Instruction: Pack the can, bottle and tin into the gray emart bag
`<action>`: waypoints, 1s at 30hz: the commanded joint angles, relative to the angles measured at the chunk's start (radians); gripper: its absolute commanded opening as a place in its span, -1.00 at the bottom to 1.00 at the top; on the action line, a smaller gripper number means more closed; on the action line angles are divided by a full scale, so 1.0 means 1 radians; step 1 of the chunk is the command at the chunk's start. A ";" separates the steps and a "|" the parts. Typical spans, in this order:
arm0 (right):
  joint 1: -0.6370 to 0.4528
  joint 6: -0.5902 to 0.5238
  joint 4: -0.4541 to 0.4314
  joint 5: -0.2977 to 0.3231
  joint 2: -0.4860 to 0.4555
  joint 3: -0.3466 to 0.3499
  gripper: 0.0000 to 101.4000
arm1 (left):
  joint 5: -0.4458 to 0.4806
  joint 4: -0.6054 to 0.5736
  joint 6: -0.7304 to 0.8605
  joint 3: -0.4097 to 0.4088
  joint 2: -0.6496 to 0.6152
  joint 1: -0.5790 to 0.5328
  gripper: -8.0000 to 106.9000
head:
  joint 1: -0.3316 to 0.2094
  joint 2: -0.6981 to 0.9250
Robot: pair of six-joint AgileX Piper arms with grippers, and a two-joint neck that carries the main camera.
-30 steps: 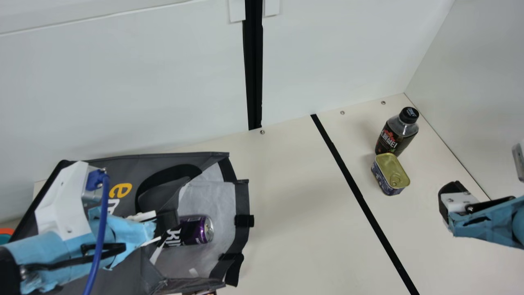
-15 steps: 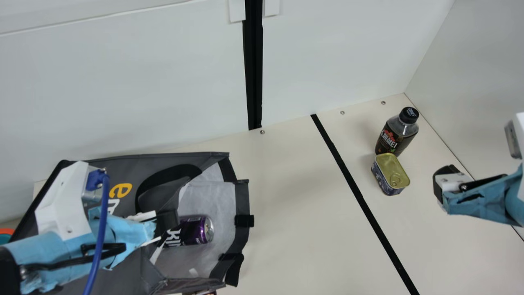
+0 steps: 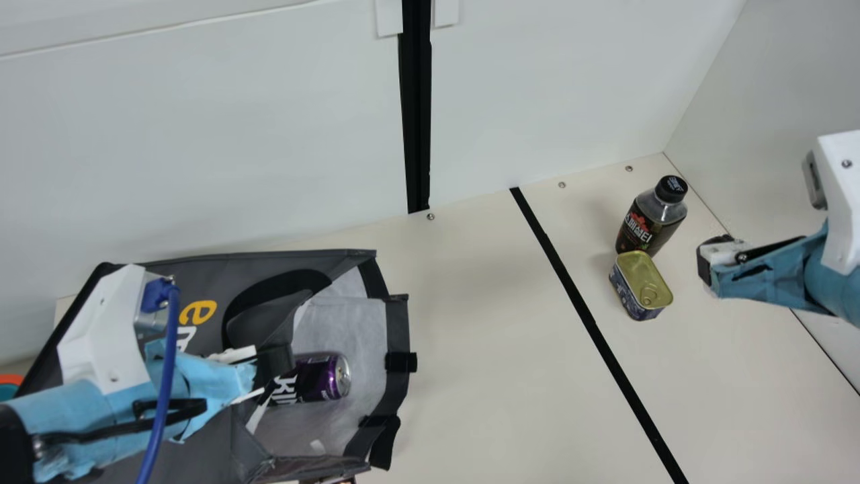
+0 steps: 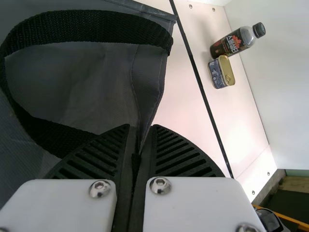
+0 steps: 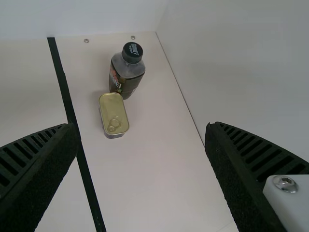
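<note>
Cream table (image 3: 497,349): empty right gripper (image 3: 708,261), wide open, now nearer tin (image 3: 641,272); left gripper (image 3: 269,373) pinching bag (image 3: 222,275).

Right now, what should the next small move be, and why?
Probably ease the open right gripper toward the tin: it stands outside the bag, in front of the bottle, while the can already lies inside the bag.

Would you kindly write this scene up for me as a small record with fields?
can: lying inside the gray emart bag
bottle: upright on the table, capped
tin: on the table, close beside the bottle, ring-pull lid up
left gripper: shut on the bag's fabric
right gripper: open, holding nothing
left to pack: bottle, tin
</note>
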 commanded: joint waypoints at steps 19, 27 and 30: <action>-0.166 -0.152 0.185 -0.069 0.188 -0.082 0.79 | 0.000 0.000 0.000 0.000 0.000 0.000 -0.68 | -0.023 -0.001; -0.206 -0.183 0.262 -0.069 0.263 -0.122 0.79 | 0.000 0.000 0.000 0.000 0.000 0.000 -0.68 | -0.023 -0.001; -0.217 -0.193 0.284 -0.067 0.292 -0.139 0.79 | 0.000 0.000 0.000 0.000 0.000 0.000 -0.68 | -0.023 -0.001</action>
